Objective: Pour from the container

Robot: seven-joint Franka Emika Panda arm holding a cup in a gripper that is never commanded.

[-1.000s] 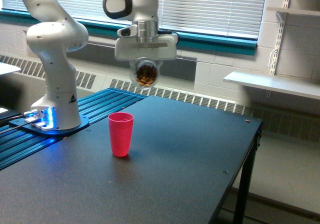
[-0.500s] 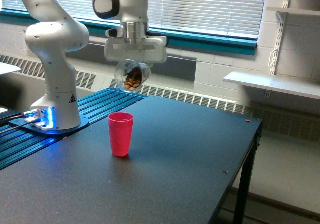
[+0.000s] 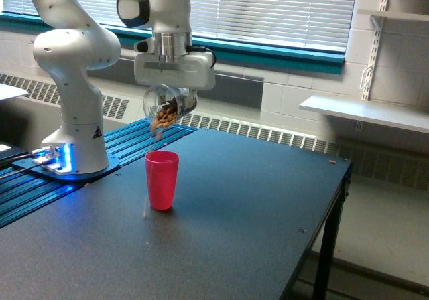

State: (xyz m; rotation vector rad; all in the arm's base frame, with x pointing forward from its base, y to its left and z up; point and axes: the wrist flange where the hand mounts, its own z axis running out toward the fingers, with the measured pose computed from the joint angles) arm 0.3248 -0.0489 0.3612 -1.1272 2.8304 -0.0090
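My gripper (image 3: 171,102) is shut on the clear round container (image 3: 166,108), which hangs tilted with its mouth toward the exterior view's left and downward. Brown bits fill its lower side, and a few are spilling from its lip (image 3: 157,130) just above the red cup. The red cup (image 3: 162,179) stands upright on the dark table, directly below and slightly right of the container's mouth. A blurred streak shows beside the cup's left at the table surface (image 3: 145,210).
The white robot base (image 3: 74,149) stands on a blue ribbed platform (image 3: 127,142) at the exterior view's left. The dark table's (image 3: 255,213) right edge runs down near a table leg. A wall shelf (image 3: 362,112) is at the far right.
The gripper has carried the container leftward, to above the red cup. The container has tipped further and brown bits now fall from it.
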